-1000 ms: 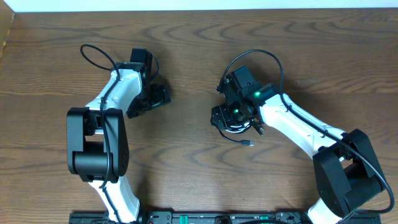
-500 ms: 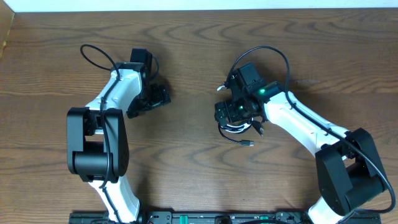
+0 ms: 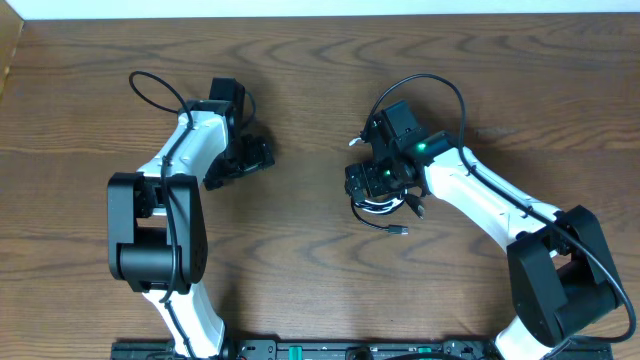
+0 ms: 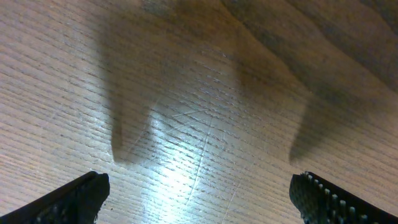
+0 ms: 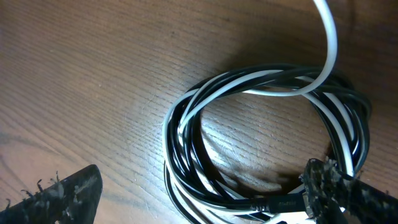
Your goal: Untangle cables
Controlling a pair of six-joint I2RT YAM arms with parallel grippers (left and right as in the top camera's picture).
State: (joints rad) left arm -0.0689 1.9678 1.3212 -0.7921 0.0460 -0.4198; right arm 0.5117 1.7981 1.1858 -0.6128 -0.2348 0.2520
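Black and white cables (image 5: 177,134) coiled together | right fingers (image 5: 62,193) spread, seemingly straddling the coil | left fingers (image 4: 74,196) spread above table (image 4: 205,93)

Soft shadows, mild glare, blurry close-ups

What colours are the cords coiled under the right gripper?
Black and white thin cables wound into one coil; clearest in the right wrist view.
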